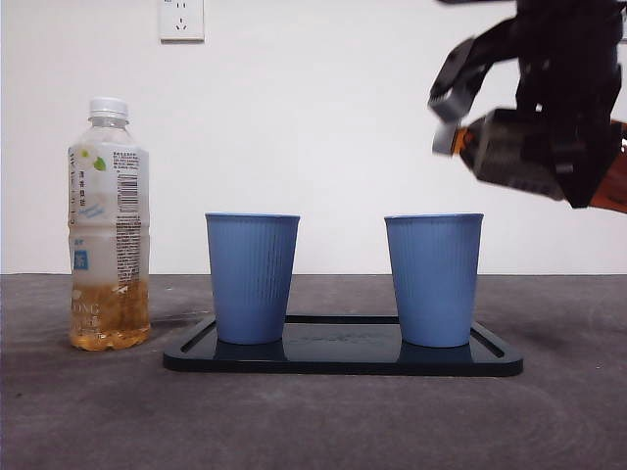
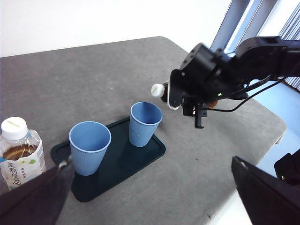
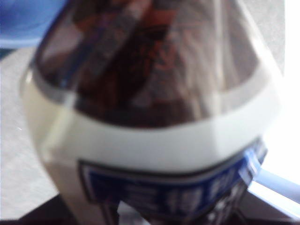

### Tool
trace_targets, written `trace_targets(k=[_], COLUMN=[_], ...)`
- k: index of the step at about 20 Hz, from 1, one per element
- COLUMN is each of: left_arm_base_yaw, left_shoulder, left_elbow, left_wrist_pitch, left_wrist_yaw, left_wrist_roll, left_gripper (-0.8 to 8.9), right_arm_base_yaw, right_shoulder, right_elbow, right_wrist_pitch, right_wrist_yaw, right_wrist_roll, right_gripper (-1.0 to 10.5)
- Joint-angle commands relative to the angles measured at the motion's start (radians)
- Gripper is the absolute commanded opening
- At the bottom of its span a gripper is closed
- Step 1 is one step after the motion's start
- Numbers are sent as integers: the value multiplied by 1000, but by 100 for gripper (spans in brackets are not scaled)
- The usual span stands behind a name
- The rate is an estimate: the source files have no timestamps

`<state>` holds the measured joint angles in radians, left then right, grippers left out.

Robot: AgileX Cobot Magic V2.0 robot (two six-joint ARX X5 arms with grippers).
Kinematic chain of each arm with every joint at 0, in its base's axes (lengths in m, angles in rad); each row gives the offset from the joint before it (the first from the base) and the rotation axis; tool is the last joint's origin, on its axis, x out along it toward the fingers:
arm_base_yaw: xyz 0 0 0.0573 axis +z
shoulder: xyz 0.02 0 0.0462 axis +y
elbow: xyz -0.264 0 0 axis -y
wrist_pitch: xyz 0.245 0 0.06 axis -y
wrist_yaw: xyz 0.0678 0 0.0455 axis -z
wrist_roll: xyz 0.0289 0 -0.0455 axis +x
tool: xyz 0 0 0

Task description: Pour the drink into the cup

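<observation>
1. Grey surface (image 1: 313,421) carries a dark tray (image 1: 343,360) with two blue cups.
2. Right claw (image 1: 549,147) pinches the brown drink bottle (image 1: 500,147), tilted, above the right cup (image 1: 433,279).
3. Likely slippery, thin plastic; grip mid-body.
4. The front and left wrist views show its white cap (image 2: 157,89); left claw (image 2: 154,197) waits, spread.
</observation>
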<state>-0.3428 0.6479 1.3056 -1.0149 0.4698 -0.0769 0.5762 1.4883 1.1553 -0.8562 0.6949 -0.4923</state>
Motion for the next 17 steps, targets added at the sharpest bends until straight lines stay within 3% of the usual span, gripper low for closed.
trace_targets(k=[1,6,17], left_arm_base_yaw=[-4,-4,-5], left_shoulder=[5,5,5], left_elbow=[21,21,21], left_wrist_pitch=[5,5,-3], left_wrist_yaw=[-2,-2,-2], left_wrist_roll=[-3,-6,-6], left_gripper=[526,526,526], right_arm_base_yaw=[11,32,53], right_shoulder=[37,74,74], right_elbow=[36,36,36], right_wrist_pitch=[14,9,10], right_wrist_yaw=[101,247,275], right_wrist_roll=[-40,-79,-99], right_gripper=[198,198,198])
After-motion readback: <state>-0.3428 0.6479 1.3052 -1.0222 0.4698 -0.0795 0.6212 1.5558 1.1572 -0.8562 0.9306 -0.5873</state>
